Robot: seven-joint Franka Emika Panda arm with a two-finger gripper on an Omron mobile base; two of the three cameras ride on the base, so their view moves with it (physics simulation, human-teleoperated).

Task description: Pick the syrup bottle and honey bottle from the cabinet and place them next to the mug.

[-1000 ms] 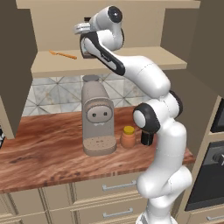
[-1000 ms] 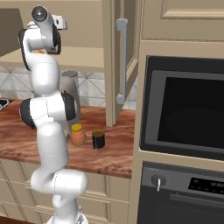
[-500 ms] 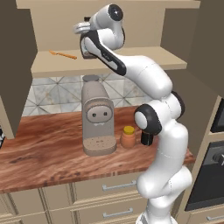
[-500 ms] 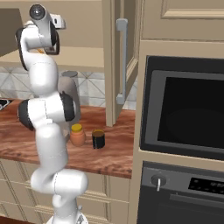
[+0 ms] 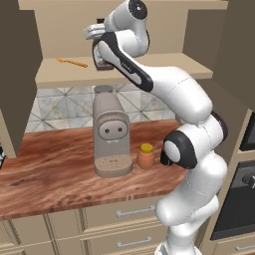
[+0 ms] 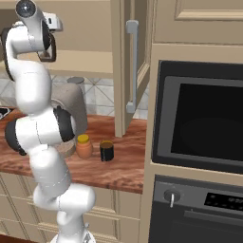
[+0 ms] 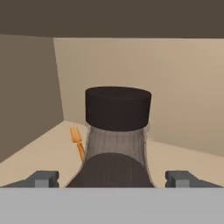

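While the hand (image 7: pixel 112 178) reached into the beige wooden wall cabinet (image 5: pixel 124 74), its fingers gripped the tall dark brown syrup bottle (image 7: pixel 117 144). That bottle was held upright in the gripper, black cap toward twelve o'clock.

Kitchen setting. Reddish wood-grain counter (image 5: pixel 55 174) over beige drawers (image 5: pixel 119 214) with metal handles; grey tiled backsplash (image 5: pixel 60 107); grey coffee machine (image 5: pixel 110 134) on the counter; built-in black oven (image 6: pixel 197 126) in tall beige housing at right.
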